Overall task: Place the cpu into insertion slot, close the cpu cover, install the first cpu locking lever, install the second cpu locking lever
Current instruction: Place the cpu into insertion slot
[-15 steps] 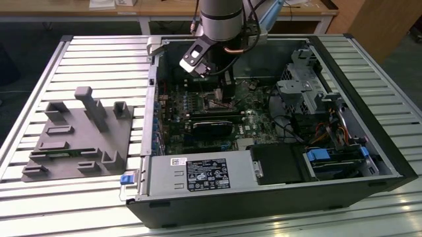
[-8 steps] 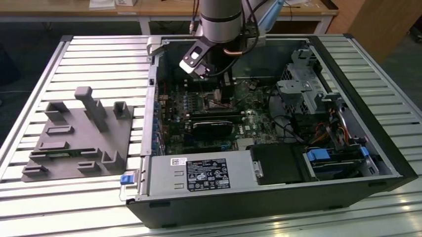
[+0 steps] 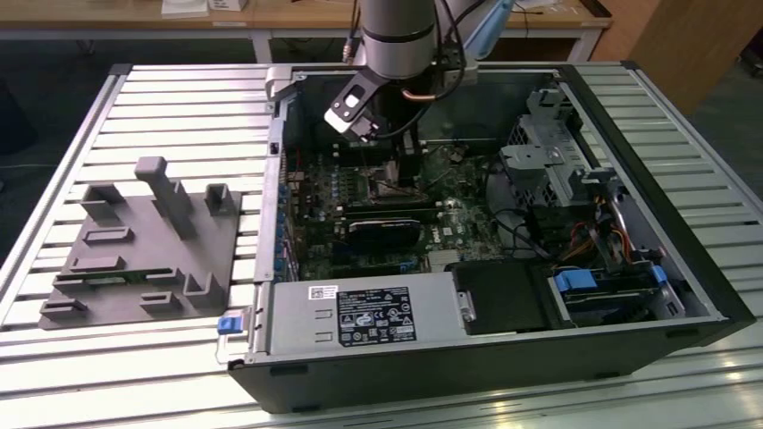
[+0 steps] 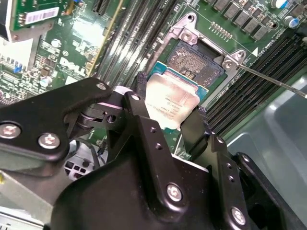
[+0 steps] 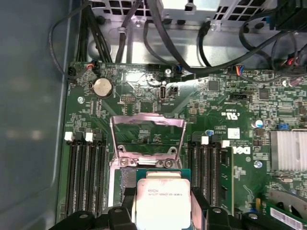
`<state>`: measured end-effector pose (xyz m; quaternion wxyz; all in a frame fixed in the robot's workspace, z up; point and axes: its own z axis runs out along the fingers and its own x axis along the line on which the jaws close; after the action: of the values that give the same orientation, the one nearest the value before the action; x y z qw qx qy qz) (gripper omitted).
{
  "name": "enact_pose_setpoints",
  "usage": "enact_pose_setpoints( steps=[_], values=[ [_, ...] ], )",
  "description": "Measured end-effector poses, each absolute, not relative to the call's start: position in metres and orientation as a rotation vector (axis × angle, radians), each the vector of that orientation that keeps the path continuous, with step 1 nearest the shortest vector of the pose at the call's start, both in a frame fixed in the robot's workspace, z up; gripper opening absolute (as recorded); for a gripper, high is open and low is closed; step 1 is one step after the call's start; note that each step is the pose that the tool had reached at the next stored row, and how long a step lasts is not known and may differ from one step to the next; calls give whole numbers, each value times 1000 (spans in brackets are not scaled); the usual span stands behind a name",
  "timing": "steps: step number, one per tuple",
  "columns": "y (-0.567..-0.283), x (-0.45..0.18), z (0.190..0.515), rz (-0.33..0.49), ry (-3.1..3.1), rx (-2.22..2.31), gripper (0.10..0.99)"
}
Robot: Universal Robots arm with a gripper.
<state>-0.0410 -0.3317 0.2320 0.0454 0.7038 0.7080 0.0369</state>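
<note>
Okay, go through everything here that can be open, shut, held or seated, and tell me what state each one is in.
gripper, shut on the cpu.
cpu, held just over the insertion slot, not seated.
insertion slot, empty and uncovered.
cpu cover, flipped open, standing up.
locking lever, unlatched, swung clear.
computer case, lying on its side, side panel off.

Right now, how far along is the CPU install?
Done: nothing seated yet. In hand: jaws shut on the cpu, hovering at the open insertion slot. Left: cpu cover stands raised, and a locking lever sticks out free.
</note>
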Motion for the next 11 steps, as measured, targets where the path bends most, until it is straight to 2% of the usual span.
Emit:
enact_pose_setpoints(
  steps=[11],
  values=[
    [-328, -42, 222, 118, 2165, 2153, 537]
  ],
)
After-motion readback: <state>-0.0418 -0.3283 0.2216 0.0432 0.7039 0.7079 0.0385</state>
